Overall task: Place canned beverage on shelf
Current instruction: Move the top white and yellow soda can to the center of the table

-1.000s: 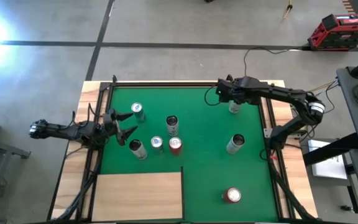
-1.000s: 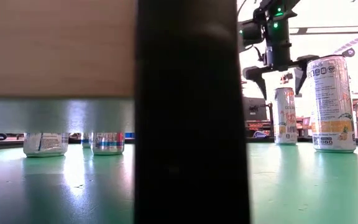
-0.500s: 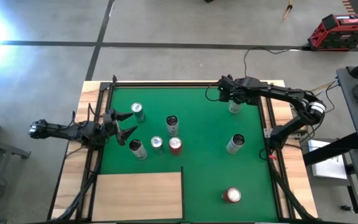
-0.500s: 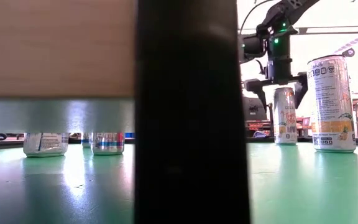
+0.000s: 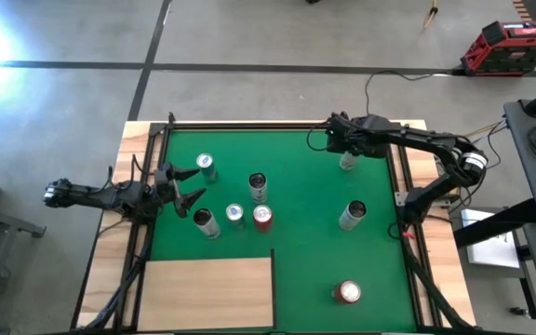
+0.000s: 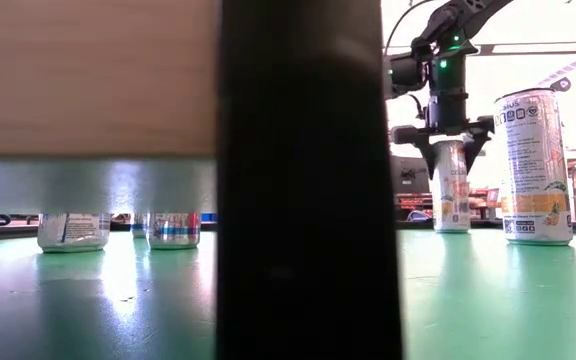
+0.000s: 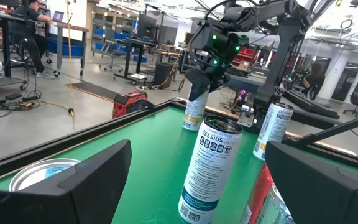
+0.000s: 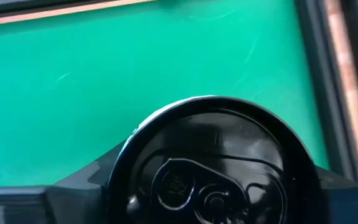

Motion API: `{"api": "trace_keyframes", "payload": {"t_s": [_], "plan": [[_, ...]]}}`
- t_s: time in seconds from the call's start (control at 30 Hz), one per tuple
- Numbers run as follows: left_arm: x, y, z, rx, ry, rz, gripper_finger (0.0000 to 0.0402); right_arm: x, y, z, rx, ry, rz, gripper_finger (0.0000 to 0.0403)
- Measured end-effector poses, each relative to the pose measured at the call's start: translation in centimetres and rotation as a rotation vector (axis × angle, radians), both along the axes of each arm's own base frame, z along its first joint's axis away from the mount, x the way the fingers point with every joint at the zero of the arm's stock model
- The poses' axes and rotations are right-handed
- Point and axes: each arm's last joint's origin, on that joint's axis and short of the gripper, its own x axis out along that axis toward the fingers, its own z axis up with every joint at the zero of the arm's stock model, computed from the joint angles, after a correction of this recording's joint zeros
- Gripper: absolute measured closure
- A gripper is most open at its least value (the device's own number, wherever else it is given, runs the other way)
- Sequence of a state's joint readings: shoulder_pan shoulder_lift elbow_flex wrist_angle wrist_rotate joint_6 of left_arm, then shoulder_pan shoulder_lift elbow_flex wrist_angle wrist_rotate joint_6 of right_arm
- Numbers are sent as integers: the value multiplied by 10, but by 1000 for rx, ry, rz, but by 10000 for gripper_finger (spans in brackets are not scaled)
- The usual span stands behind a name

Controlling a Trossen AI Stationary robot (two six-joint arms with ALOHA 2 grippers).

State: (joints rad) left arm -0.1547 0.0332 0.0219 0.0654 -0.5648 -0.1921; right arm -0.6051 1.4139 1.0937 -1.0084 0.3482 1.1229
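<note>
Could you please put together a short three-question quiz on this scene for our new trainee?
1. True or false: the right gripper is shut on the can at the far right of the green mat.
2. Which corner of the table holds the shelf? A) far right B) near left C) far left
3. Fill in: the left gripper waits open at the mat's ____ edge.

Key: 1. True: in the low view its fingers clamp the can's top. 2. B. 3. Left, beside the cluster of cans.
</note>
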Motion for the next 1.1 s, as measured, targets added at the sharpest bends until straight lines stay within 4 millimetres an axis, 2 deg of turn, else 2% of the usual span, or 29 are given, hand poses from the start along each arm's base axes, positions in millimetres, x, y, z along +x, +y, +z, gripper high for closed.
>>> {"api": "trace_keyframes", "payload": {"t_s": [0.13, 0.27, 0.73, 0.97, 1.1], "plan": [[0, 0, 0, 0, 0, 0, 47, 9, 4, 7, 15, -54, 18, 160], [0, 0, 0, 0, 0, 1, 47, 29, 11, 14, -6, -89, 77, 160], [0, 0, 0, 0, 0, 0, 47, 136, 38, 18, 5, -63, 356, 160], [0, 0, 0, 0, -1, 0, 47, 160, 49, 23, -11, -87, 413, 159], [0, 0, 0, 0, 0, 0, 47, 169, 58, 21, 3, -92, 442, 136]]}}
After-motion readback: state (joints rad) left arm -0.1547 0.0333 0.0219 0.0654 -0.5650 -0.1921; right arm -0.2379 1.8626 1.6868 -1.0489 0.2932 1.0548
